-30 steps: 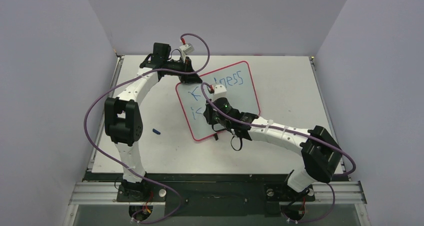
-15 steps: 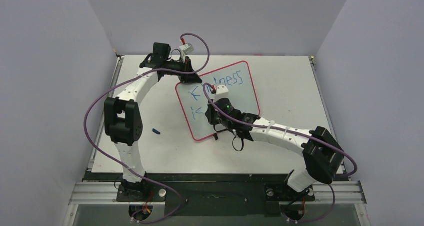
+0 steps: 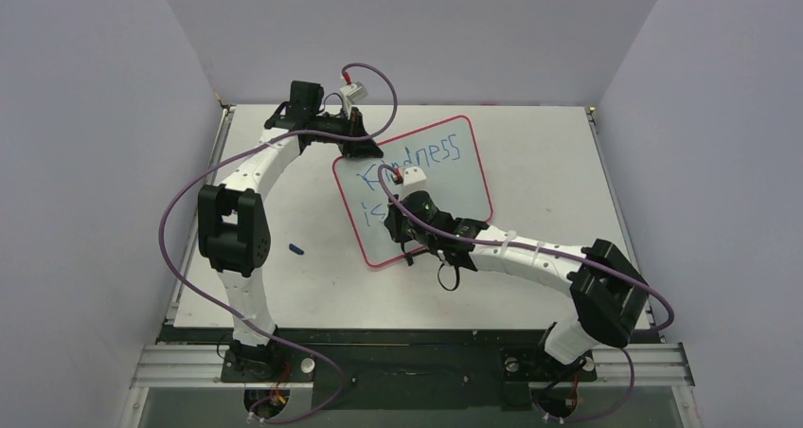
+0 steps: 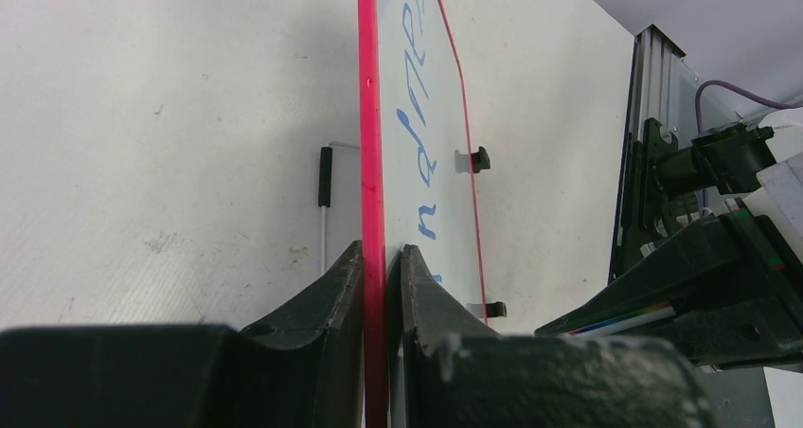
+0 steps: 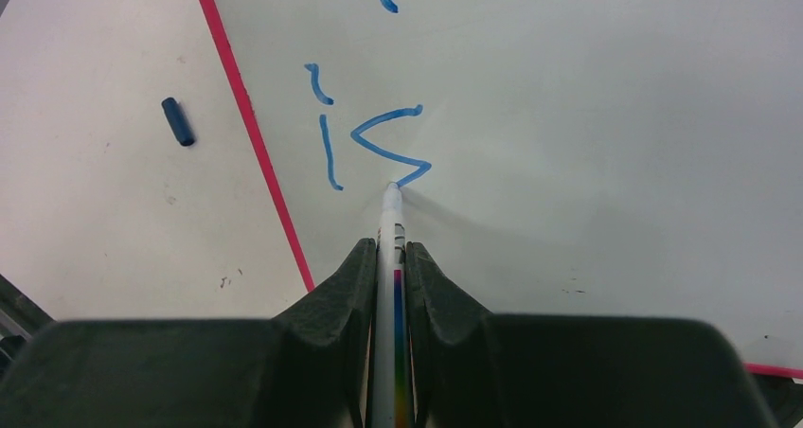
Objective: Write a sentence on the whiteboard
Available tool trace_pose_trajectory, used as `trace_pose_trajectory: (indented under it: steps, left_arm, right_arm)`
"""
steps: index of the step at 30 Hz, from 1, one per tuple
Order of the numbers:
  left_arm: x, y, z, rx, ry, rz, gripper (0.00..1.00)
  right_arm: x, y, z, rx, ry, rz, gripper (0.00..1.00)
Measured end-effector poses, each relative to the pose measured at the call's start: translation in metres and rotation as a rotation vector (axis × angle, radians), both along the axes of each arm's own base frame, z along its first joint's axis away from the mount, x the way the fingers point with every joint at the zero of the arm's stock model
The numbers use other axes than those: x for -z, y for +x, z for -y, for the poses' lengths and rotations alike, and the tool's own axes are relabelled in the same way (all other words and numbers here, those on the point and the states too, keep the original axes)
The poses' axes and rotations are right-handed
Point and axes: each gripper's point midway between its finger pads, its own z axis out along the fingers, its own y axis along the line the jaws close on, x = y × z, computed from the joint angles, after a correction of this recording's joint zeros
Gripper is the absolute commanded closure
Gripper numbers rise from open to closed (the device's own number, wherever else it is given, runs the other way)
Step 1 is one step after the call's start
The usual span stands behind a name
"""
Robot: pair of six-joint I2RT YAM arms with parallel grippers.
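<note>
The board lies skewed on the desk. The sentence runs across it: "Kindness" on the far line, "is" opening the near one. Your left hand is clenched on the board's red rim, near its far left corner. Your right hand grasps the marker, whose tip appears to touch the board at the tail of the "s". A blue cap lies off the board's left edge.

Likely hazards: too much marker pressure could pivot the board about the single pinch and skew the line. Your right wrist, hanging over the board, could smear wet ink.

The right wrist view alone shows the tip and the fresh stroke, which the top view hides beneath the wrist. Only the left wrist view shows the pinch on the rim. Only the top view shows "Kindness" whole.
</note>
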Motion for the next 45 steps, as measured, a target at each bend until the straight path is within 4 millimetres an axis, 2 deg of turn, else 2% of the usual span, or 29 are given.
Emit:
trace_pose_trajectory:
  steps: [8, 19, 23, 27, 29, 32, 35, 45]
  left_arm:
    - [0.000, 0.000, 0.000, 0.000, 0.000, 0.000, 1.00]
    - [0.000, -0.001, 0.000, 0.004, -0.003, -0.002, 1.00]
    - [0.000, -0.001, 0.000, 0.004, -0.003, -0.003, 1.00]
    - [0.000, -0.001, 0.000, 0.004, -0.004, -0.003, 1.00]
    - [0.000, -0.001, 0.000, 0.004, -0.004, -0.003, 1.00]
    - [0.000, -0.001, 0.000, 0.004, -0.004, -0.003, 1.00]
    - [-0.001, -0.001, 0.000, 0.005, -0.004, -0.002, 1.00]
    - [0.000, -0.001, 0.000, 0.004, -0.004, -0.003, 1.00]
  right_arm:
    - [0.003, -0.005, -0.008, -0.035, -0.009, -0.014, 1.00]
    - [-0.009, -0.002, -0.012, -0.061, -0.011, 0.015, 1.00]
    - [-0.032, 0.001, -0.001, -0.052, 0.032, 0.054, 1.00]
    - [-0.061, 0.014, 0.026, 0.005, 0.104, 0.111, 1.00]
    - [-0.066, 0.022, 0.041, 0.041, 0.117, 0.127, 1.00]
    - [-0.063, 0.031, 0.055, 0.077, 0.109, 0.128, 1.00]
    - [-0.052, 0.029, 0.059, 0.077, 0.088, 0.113, 1.00]
    - [-0.029, 0.022, 0.049, 0.012, 0.073, 0.073, 1.00]
